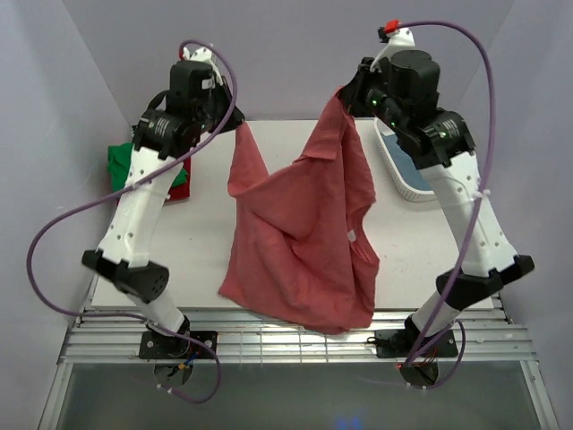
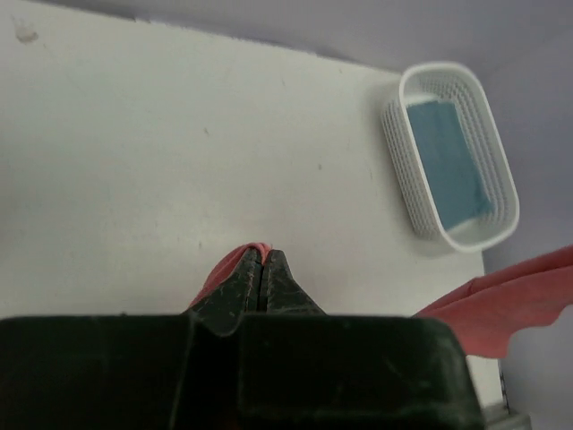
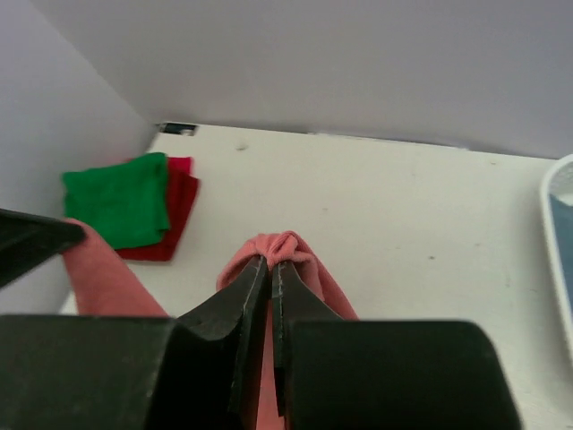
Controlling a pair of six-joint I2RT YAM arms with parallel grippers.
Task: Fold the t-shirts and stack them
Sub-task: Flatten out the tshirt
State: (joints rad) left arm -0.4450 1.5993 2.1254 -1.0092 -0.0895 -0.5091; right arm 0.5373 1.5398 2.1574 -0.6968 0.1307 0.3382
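Observation:
A dusty pink t-shirt (image 1: pixel 295 242) hangs in the air between both arms, its lower part draping over the table's near edge. My left gripper (image 2: pixel 261 256) is shut on one pinched corner of the pink t-shirt (image 2: pixel 235 262). My right gripper (image 3: pixel 272 263) is shut on a bunched corner of the pink t-shirt (image 3: pixel 288 247). A folded green t-shirt (image 3: pixel 121 199) lies on a folded dark red t-shirt (image 3: pixel 177 210) at the table's far left. A grey-blue t-shirt (image 2: pixel 450 162) lies folded in the white basket (image 2: pixel 407 184).
The white lattice basket (image 1: pixel 394 167) stands at the back right of the white table (image 1: pixel 197 260). Purple-grey walls close in the back and sides. A metal grate runs along the near edge by the arm bases.

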